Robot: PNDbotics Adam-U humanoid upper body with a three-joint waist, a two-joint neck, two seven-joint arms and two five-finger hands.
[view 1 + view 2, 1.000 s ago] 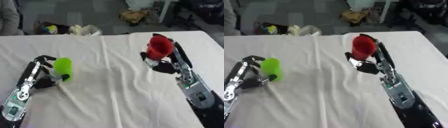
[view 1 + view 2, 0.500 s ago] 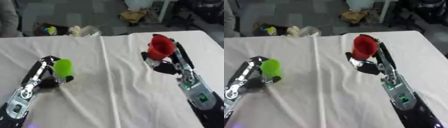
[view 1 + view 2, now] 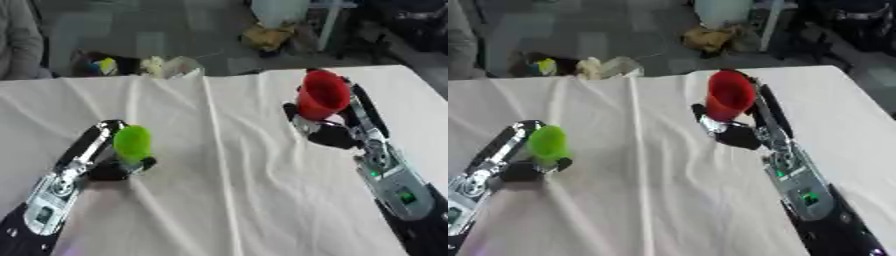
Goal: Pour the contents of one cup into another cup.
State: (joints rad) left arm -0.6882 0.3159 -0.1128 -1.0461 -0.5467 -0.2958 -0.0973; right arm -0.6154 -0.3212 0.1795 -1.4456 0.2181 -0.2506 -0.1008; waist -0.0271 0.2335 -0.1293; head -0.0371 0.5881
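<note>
A bright green cup (image 3: 133,143) stands upright at the left of the white-clothed table (image 3: 227,200), and my left hand (image 3: 109,160) is curled round it. At the right, a red cup (image 3: 322,94) is held well above the cloth, tilted a little with its mouth facing the left. My right hand (image 3: 337,131) is shut on the red cup from below and behind. No contents can be seen in either cup.
The cloth has long creases running down its middle (image 3: 219,165). Beyond the far table edge, the floor holds a heap of small objects (image 3: 144,65) and a brown bundle (image 3: 267,35). A person's sleeve (image 3: 17,40) shows at the top left.
My left hand has carried the green cup slightly to the right. The red cup in my right hand has barely moved.
</note>
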